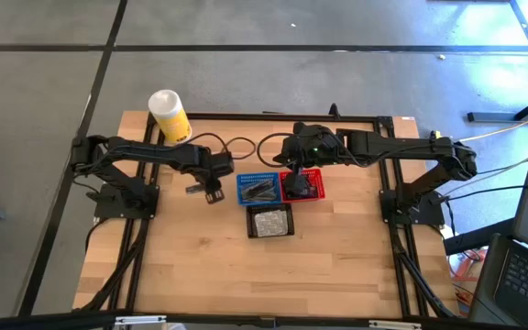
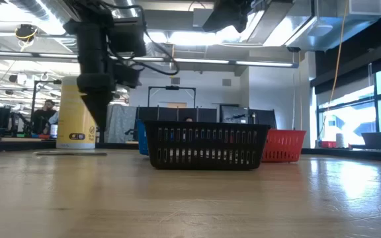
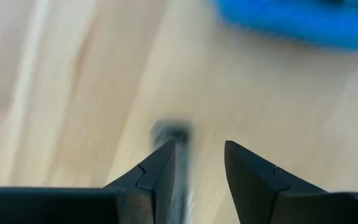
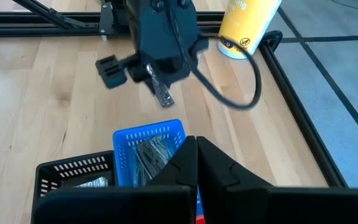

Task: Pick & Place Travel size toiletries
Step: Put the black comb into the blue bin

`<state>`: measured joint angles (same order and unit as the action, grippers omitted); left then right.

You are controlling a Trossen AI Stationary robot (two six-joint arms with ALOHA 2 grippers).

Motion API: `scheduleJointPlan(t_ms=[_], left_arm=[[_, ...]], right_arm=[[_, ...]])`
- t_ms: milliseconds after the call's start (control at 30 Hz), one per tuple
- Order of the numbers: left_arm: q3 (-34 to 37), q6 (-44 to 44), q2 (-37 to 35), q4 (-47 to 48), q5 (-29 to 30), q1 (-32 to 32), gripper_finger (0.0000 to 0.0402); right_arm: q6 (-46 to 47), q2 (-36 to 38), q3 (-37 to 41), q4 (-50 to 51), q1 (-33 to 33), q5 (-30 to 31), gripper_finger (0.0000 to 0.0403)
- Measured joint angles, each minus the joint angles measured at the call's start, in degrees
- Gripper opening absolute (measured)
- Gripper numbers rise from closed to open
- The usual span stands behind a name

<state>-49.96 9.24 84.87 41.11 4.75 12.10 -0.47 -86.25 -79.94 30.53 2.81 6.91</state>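
Overhead inspection places the left gripper (image 1: pixel 211 190) above bare wooden surface (image 1: pixel 181 257), just beside the blue basket (image 1: pixel 258 189), which already holds slim grey tubes (image 1: pixel 260 192); the right gripper (image 1: pixel 297 183) sits over the red basket (image 1: pixel 312 174), jaws fully closed and empty. From table height, the left gripper hangs clear of the surface, near the black basket (image 2: pixel 205 145). Its wrist view, blurred, shows jaws half open with what appears to be a slim grey item (image 3: pixel 178 163) lying on the table below them. The right wrist view confirms that item (image 4: pixel 162 92) lying on the table beyond the left jaws. Recommendation: centre above the item, lower, then close on it.
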Motion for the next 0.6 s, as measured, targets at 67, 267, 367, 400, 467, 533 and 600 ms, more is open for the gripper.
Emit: scheduleJointPlan(t_ms=[67,267,367,400,467,533,600], left_arm=[[-0.23,3.36,-1.58,5.14,1.74,-0.37,0.0132],[2.73,8.85,-8.95,13.57,6.12,-3.21,0.0132],[6.43,9.52,-12.03,12.93,6.7,-3.14,0.0132],[7.67,9.8,-12.68,13.0,6.51,-2.71,0.0132],[9.62,11.46,-13.65,13.04,5.68,-1.61,0.0132],[11.04,13.38,-14.37,12.91,3.76,-0.52,0.0131],[12.04,14.2,-14.64,13.06,2.68,0.26,0.0129]], right_arm=[[0.03,-0.3,0.01,-0.24,0.02,-0.29,0.0],[1.02,-0.52,0.07,-0.69,-0.49,-0.49,0.0],[1.09,-0.53,0.07,-1.27,-1.18,-0.52,0.0],[1.09,-0.53,0.07,-1.41,-1.34,-0.5,0.0],[1.09,-0.56,0.07,-1.44,-1.75,-0.5,0.0],[1.09,-0.56,0.07,-1.81,-1.92,-0.5,0.0],[1.09,-0.56,0.07,-1.85,-2.13,-0.5,0.0]])
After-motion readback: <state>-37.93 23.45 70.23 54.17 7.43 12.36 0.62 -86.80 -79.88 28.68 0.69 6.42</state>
